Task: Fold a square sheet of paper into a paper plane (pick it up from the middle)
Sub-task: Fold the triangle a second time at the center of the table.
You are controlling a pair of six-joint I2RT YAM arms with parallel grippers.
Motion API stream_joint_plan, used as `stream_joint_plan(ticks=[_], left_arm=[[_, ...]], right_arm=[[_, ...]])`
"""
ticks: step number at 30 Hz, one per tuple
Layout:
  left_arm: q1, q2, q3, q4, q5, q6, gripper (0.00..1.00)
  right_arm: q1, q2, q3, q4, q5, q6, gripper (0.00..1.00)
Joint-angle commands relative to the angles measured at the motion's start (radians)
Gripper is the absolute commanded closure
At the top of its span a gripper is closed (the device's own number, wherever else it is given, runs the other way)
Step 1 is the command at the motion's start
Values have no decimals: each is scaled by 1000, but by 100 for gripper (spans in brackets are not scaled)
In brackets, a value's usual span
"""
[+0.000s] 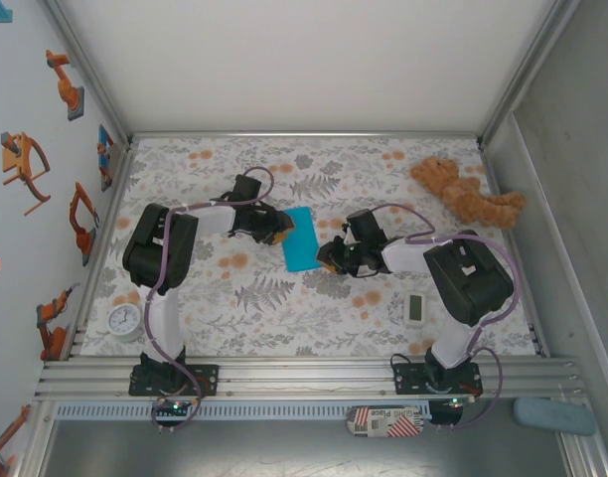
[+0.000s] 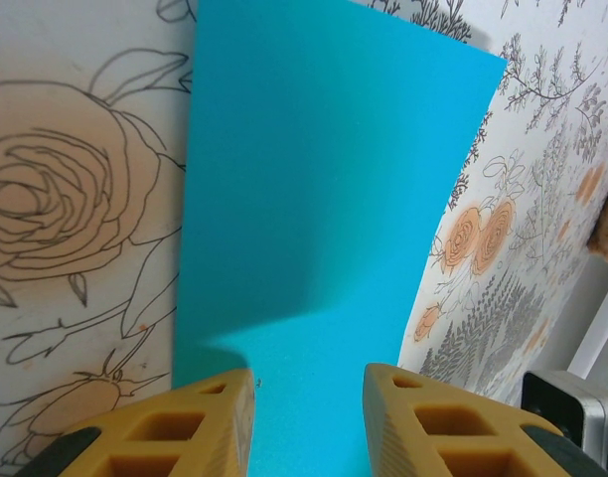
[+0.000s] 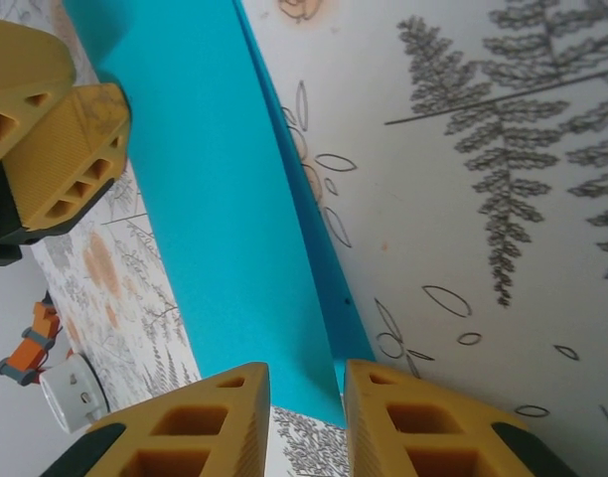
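The square sheet of paper (image 1: 302,238) is bright cyan and lies mid-table as a narrow strip, one half lifted over the other along a long crease. My left gripper (image 1: 280,235) is at its left edge. In the left wrist view the paper (image 2: 324,179) runs between that gripper's (image 2: 309,383) open, well-spaced yellow fingers. My right gripper (image 1: 327,256) is at the strip's lower right corner. Its wrist view shows the paper (image 3: 215,199) with the raised flap's edge in the narrow gap of the open right gripper (image 3: 306,373), not pinched. The left gripper's fingers (image 3: 56,129) appear at upper left there.
A brown teddy bear (image 1: 468,194) lies at the back right. A small white timer (image 1: 415,308) sits near the right arm's base, and a round white dial (image 1: 125,320) at the front left. Walls and a metal rail frame the floral table (image 1: 244,298).
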Motion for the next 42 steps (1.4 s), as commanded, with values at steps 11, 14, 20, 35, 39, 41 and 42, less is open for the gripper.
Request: stream_joint_plan(ticks=[11, 14, 20, 35, 39, 41, 42], left_arm=[[-2, 48, -21, -55, -8, -10, 64], [-3, 47, -21, -54, -6, -11, 64], [-3, 30, -23, -42, 9, -19, 64], [-8, -48, -3, 64, 48, 4, 63], [-14, -10, 0, 50, 42, 3, 64], [-17, 0, 0, 37, 33, 10, 65], [-18, 6, 2, 27, 29, 14, 65]], right_arm=[[9, 47, 26, 104, -19, 47, 78], [9, 47, 28, 94, -25, 47, 80], [9, 26, 13, 69, -15, 42, 90], [7, -64, 3, -78, 30, -32, 100], [7, -76, 5, -84, 33, -33, 100], [7, -75, 9, -82, 29, -33, 100], [9, -75, 11, -81, 28, -33, 100]])
